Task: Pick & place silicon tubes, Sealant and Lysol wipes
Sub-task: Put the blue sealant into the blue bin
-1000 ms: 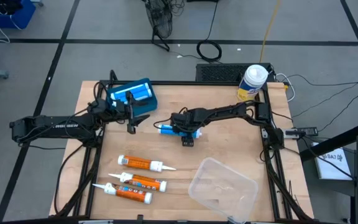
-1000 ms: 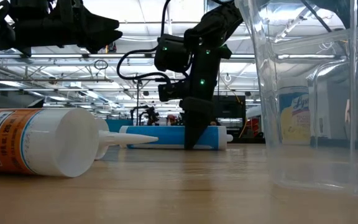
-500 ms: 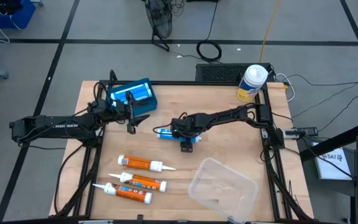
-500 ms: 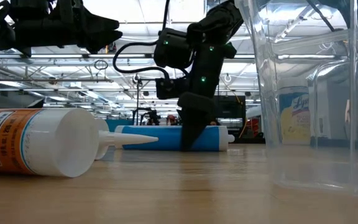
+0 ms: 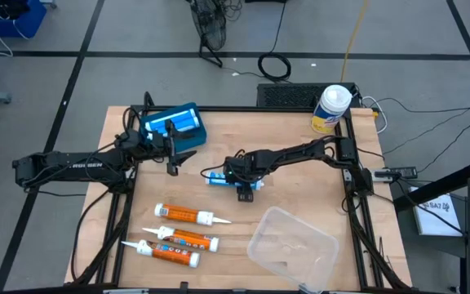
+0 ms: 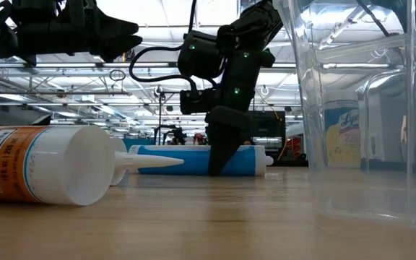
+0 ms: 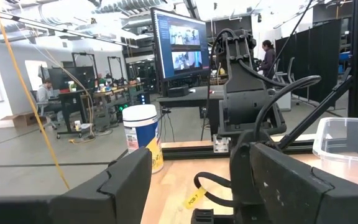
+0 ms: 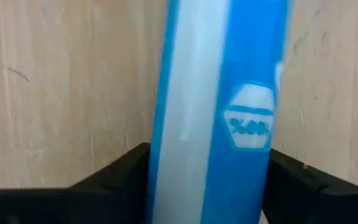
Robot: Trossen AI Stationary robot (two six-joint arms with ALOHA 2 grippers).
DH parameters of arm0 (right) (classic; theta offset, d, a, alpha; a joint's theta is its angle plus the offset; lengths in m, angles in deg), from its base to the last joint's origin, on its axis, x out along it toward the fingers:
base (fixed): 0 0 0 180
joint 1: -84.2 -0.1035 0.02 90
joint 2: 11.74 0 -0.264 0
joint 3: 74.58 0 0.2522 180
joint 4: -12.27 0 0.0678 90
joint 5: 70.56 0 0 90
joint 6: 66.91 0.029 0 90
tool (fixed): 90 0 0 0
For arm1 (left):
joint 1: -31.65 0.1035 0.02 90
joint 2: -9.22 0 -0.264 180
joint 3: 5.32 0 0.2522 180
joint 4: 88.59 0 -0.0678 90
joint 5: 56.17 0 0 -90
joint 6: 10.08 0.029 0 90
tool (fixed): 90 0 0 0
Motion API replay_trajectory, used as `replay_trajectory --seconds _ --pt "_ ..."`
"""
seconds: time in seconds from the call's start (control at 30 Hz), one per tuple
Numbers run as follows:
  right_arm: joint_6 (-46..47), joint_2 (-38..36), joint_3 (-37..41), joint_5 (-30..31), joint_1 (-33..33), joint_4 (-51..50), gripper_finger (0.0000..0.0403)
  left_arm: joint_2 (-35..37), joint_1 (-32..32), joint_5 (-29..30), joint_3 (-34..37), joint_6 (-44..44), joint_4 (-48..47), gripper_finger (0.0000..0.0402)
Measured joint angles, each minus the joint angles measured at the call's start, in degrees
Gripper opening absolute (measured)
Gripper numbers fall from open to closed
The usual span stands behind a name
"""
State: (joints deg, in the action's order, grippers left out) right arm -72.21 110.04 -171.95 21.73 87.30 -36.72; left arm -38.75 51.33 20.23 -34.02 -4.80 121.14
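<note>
- Risk: the right gripper (image 5: 244, 184) straddles the blue tube (image 5: 218, 175) near one end, not at its middle. If lifted from there, the long end may sag and swing, or the round body may slip out between the fingers.
- Risk: the blue tube lies flat on the bench (image 5: 300, 196), so a finger that meets the wood first may roll the tube away sideways.
- Right gripper state: one finger stands on each side of the blue tube in the right wrist view, close against it. Whether they are pressing it cannot be told; judged as closing, not yet a sure grip.
- Blue tube position: it lies on its side just left of the clear bin's (image 5: 293, 247) far corner, directly under the right gripper, nozzle pointing toward the bin's side.
- Left gripper (image 5: 172, 163): it hangs above the bench, well apart from the clear bin, beside a blue box (image 5: 174, 124); its fingers are parted and hold nothing.
- Orange tubes (image 5: 188, 216): three lie left of the clear bin, untouched.
- Wipes canister (image 5: 331, 109): it stands upright at the bench's far corner beyond the clear bin, well apart from both grippers.
</note>
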Motion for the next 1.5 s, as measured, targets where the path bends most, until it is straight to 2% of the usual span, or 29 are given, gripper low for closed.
replay_trajectory --seconds 0.07,0.43,0.83,1.17,1.33,1.5 --pt "-0.3 0.0 0.0 0.2 0.1 -0.1 0.0203 0.0 0.0 0.0 0.0 0.0 0.0 0.0271" --pt "-3.0 0.0 0.0 0.1 0.6 -0.7 0.0203 0.0 0.0 0.0 0.0 0.0 0.0 0.0259" --pt "0.1 0.1 0.0 0.4 2.9 -8.4 0.0203 0.0 0.0 0.0 0.0 -0.1 -1.9 0.0263" --pt "0.7 0.1 0.3 0.4 3.6 -9.6 0.0203 0.0 0.0 0.0 0.0 -5.1 -2.1 0.0254" --pt "2.0 -2.8 5.7 0.6 3.9 -7.8 0.0203 0.0 0.0 0.0 0.0 -5.5 -2.2 0.0252" --pt "4.5 -8.0 14.1 -0.1 4.1 0.2 0.0202 0.0 0.0 0.0 0.0 -5.6 -2.2 0.0260"
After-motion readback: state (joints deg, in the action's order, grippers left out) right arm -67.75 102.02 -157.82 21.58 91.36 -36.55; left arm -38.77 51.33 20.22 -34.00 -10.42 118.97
